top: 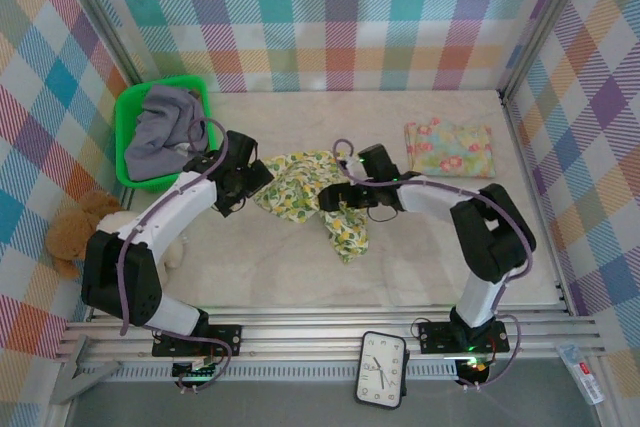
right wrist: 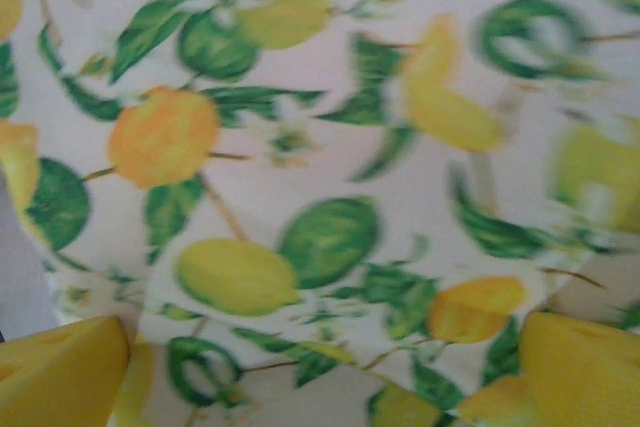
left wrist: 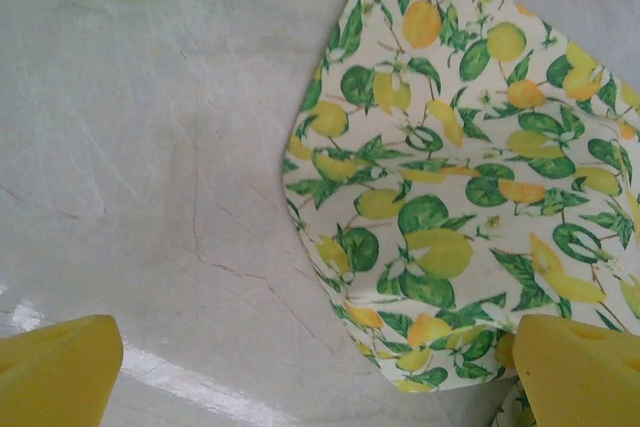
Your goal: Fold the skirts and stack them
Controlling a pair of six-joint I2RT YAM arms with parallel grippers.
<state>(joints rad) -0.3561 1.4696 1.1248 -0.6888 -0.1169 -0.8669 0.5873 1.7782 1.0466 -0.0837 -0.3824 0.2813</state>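
Lemon-printed white cloth, the skirt I am working on, lies crumpled and unfolded near the middle of the pale table, with one tail trailing toward the near side. My left gripper sits at the skirt's left edge and my right gripper at its right side. From the left wrist camera, the left gripper is released, its yellow pads spread wide: one over bare table, the other at the skirt's rounded edge, with nothing pinched between them. From the right wrist camera, which is blurred, the right gripper is also released, its pads far apart just above the lemon fabric; I cannot tell whether they touch it. A pastel floral skirt lies folded flat at the far right. A grey-lavender skirt is heaped in a green basket at the far left. A teddy bear sits beside the left arm, and a clock lies at the near edge.
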